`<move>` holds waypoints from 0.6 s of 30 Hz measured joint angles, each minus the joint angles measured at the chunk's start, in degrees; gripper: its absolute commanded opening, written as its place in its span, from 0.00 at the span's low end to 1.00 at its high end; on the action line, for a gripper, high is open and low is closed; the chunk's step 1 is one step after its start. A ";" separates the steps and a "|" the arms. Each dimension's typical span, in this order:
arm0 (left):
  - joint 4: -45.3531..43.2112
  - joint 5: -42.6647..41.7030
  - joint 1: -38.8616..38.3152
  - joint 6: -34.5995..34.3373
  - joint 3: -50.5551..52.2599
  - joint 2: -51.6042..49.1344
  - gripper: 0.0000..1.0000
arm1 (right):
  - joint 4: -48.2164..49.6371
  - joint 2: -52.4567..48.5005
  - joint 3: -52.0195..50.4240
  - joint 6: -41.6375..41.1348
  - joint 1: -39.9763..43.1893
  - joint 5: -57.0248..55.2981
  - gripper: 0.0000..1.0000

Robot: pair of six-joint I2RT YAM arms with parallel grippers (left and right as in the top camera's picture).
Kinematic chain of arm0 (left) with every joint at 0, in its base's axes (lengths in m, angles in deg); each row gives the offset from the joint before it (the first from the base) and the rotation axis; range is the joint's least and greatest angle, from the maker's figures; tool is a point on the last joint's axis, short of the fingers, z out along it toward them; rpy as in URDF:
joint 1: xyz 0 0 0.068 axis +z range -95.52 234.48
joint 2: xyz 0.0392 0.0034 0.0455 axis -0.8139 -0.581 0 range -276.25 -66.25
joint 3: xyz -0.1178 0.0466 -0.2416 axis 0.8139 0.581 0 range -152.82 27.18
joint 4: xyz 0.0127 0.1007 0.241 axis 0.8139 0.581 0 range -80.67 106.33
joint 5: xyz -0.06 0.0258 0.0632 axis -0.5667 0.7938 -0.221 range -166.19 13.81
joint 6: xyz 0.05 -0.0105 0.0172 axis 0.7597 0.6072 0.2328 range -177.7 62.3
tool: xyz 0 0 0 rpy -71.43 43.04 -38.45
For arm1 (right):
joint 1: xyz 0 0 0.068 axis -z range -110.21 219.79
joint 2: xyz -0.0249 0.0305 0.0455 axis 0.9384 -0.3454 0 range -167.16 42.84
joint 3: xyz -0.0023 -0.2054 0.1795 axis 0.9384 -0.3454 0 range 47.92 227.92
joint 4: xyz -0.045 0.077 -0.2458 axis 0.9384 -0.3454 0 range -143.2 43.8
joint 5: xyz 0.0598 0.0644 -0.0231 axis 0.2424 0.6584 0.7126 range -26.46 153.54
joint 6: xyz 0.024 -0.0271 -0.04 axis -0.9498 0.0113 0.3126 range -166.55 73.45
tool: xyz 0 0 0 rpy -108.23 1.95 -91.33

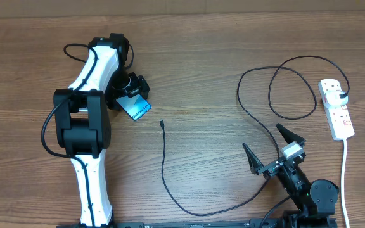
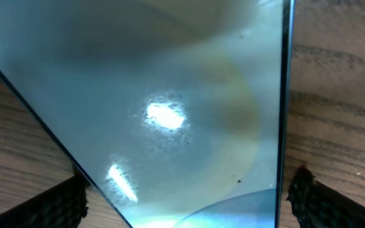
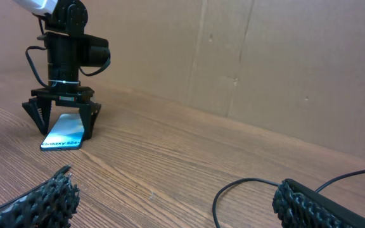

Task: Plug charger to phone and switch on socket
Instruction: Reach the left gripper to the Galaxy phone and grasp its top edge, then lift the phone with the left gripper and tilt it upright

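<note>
Upper left of the overhead view: left end effector (image 1: 132, 96) spread open, astride the phone (image 1: 136, 107), lit screen up. Charger (image 1: 165, 171) connector tip near the phone's right, apart. Lower right: right end effector (image 1: 261, 135) gaping wide, empty. Socket (image 1: 337, 109) at right edge, charger plugged in.

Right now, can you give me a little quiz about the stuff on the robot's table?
1. True or false: the charger tip is plugged into the phone.
2. Which one straddles the phone? A) left end effector B) right end effector C) neither
3. Fill in: the socket is coloured ____.
Key: 1 false, the charger tip lies on the table, apart from the phone. 2 A. 3 white.
</note>
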 measured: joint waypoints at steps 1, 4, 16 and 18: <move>-0.42 0.02 0.00 -0.26 0.46 0.24 0.88 | -0.04 0.00 0.00 -0.02 0.00 0.02 1.00; -0.98 0.00 -0.02 -1.07 0.87 0.50 0.85 | -0.04 0.00 0.00 -0.02 0.00 0.00 1.00; -3.30 -0.02 -0.44 2.47 1.29 1.03 0.81 | -0.04 0.00 0.00 0.00 0.00 0.00 1.00; -3.37 0.20 -0.76 3.56 1.29 1.05 0.88 | -0.02 0.00 0.00 0.00 0.00 -0.02 1.00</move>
